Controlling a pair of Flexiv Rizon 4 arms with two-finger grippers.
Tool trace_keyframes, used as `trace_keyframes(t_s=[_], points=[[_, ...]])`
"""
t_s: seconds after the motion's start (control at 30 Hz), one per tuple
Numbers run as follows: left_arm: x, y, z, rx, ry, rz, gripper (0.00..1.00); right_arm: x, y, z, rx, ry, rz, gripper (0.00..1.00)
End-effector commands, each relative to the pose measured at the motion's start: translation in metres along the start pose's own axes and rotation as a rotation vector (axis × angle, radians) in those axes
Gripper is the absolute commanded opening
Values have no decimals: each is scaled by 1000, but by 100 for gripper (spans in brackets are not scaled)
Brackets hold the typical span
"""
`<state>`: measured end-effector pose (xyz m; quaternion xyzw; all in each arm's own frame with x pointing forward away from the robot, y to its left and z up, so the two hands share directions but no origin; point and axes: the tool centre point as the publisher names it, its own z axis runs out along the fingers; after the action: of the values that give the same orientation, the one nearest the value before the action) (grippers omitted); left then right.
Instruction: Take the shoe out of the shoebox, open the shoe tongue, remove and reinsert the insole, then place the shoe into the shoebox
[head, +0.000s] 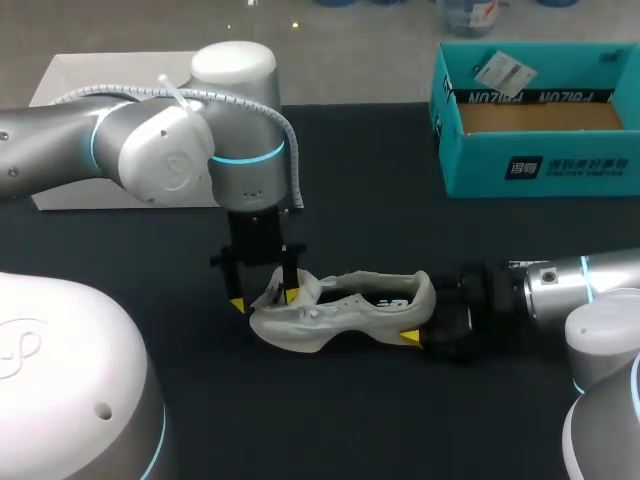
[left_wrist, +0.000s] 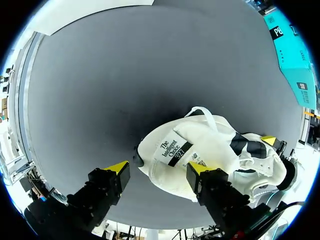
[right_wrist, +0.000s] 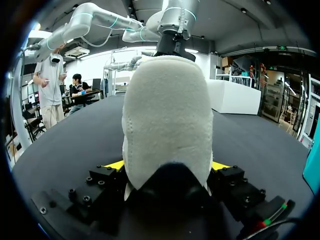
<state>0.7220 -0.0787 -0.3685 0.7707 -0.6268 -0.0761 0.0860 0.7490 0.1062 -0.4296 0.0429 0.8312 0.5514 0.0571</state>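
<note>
Shoe (head: 310, 325) is out of the box and lies on the black worktop (head: 400, 230), heel pointing at the right arm.

Right pincer (head: 420, 318) is clamped on the shoe's heel. In the right wrist view there's a yellow tip on each side of the heel, both pressed against it.

Left pincer (head: 264, 299) hangs straight down over the shoe's other end, spread wide and gripping nothing. In the left wrist view one finger (left_wrist: 200, 172) is over the tongue beside its printed label; I can't tell if it's touching. The other finger (left_wrist: 117, 169) is just off the shoe's end over bare worktop, clear of the shoe.

Teal shoebox (head: 540, 160) sits well apart from the shoe, behind it on the right-arm side. It's open with a small tag (head: 500, 72) inside.
</note>
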Motion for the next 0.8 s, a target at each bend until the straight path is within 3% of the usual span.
trace_keyframes(t_s=[0.03, 0.3, 0.6, 0.7, 0.8], points=[[-5, 7, -12, 6, 19, 29, 100, 0, -1, 2, 2, 0, 0, 0], [6, 19, -47, -6, 62, 290, 100, 0, -1, 2, 2, 0, 0, 0], [16, 16, -66, -77, -20, 678, 100, 0, -1, 2, 2, 0, 0, 0], [19, 17, -77, -46, -82, 955, 100, 0, -1, 2, 2, 0, 0, 0], [17, 20, -91, -76, -77, 1214, 100, 0, -1, 2, 2, 0, 0, 0]])
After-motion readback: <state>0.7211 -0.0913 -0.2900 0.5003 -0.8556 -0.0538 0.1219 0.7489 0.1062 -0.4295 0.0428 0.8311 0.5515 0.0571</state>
